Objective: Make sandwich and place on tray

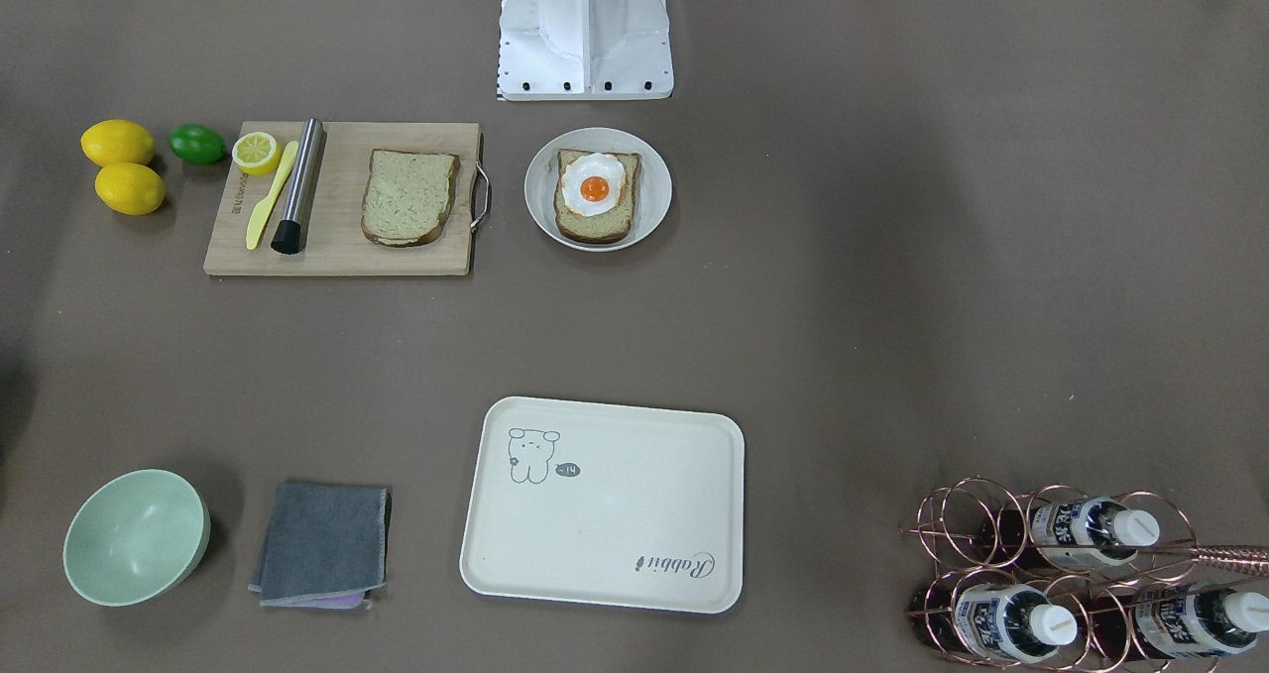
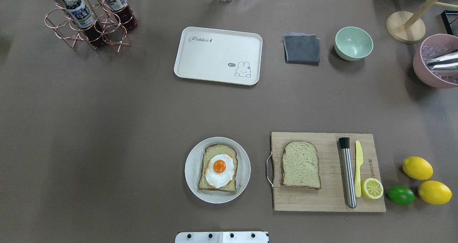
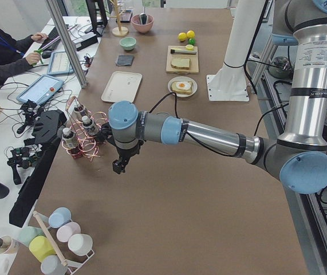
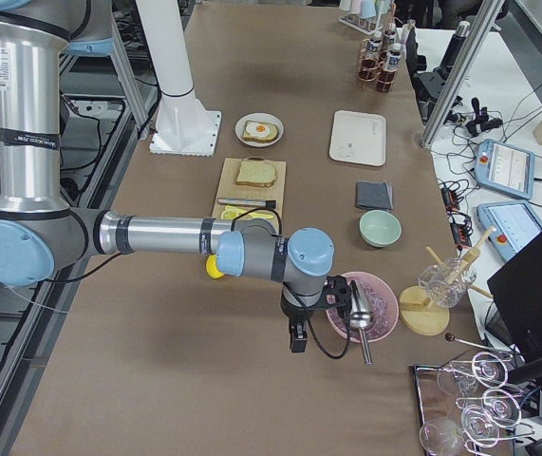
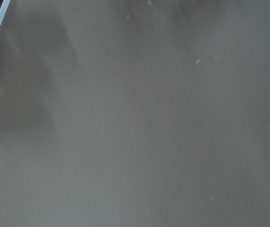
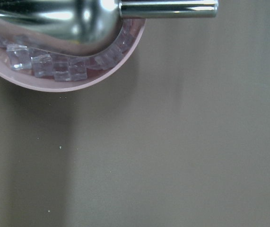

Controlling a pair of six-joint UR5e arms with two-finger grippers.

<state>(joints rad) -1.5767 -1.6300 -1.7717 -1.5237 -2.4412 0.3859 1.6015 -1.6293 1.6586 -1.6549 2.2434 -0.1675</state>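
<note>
The left gripper point(image 3: 119, 167) hangs pointing down over the brown table, near the copper bottle rack point(image 3: 82, 137). It shows only from the side, so I cannot tell whether its fingers are spread or closed. The right gripper point(image 4: 297, 339) hangs over the table's other end, just beside the pink bowl point(image 4: 373, 306) of ice cubes with a steel scoop point(image 4: 358, 325) in it; its state cannot be told either.

Seen from overhead, the sandwich is not yet put together. One bread slice point(image 2: 218, 149) lies on the round white plate point(image 2: 191, 169) with the fried egg point(image 2: 219, 170) on top. The second slice point(image 2: 300, 164) lies flat on the wooden cutting board point(image 2: 322, 200), at 3 o'clock from the plate, with a steel muddler point(image 2: 347, 175), a yellow knife point(image 2: 358, 171) and a half lemon point(image 2: 372, 188) alongside. The tray point(image 2: 214, 57) sits at 12 o'clock from the plate, well apart from it. A grey cloth point(image 2: 302, 49) and a green bowl point(image 2: 353, 43) lie at the tray's 3 o'clock.
</note>
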